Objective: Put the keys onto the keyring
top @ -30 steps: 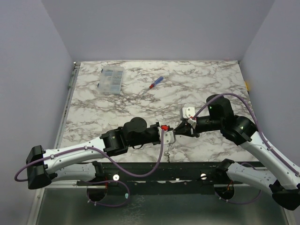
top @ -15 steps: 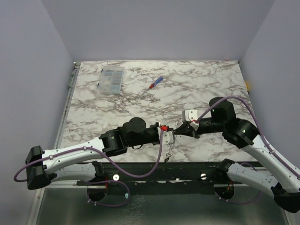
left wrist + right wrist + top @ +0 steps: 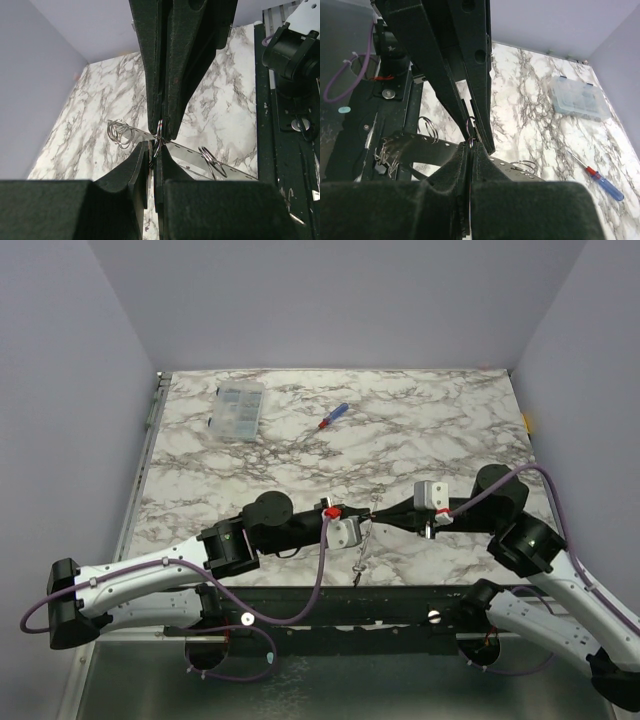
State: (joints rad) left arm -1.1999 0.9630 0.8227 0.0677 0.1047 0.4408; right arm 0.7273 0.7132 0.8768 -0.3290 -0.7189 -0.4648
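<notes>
Left wrist view: left gripper [image 3: 161,131] jaws closed, pinched keyring strip [image 3: 187,156] mid-length. Right gripper [image 3: 471,146] clamped same spot from opposite side, probably steadying strip mid-air for threading.

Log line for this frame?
left gripper: shut on keyring | right gripper: shut on keyring | keyring: hangs between both grippers | keys: not discernible | screwdriver, clear compartment box: far from grippers

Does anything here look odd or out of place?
One thing: the left claw and right claw meet tip to tip, both pinched shut on one tiny wire ring, while a pale grey perforated strip carrying more rings hangs below them. Nothing looks spilled or broken.
</notes>
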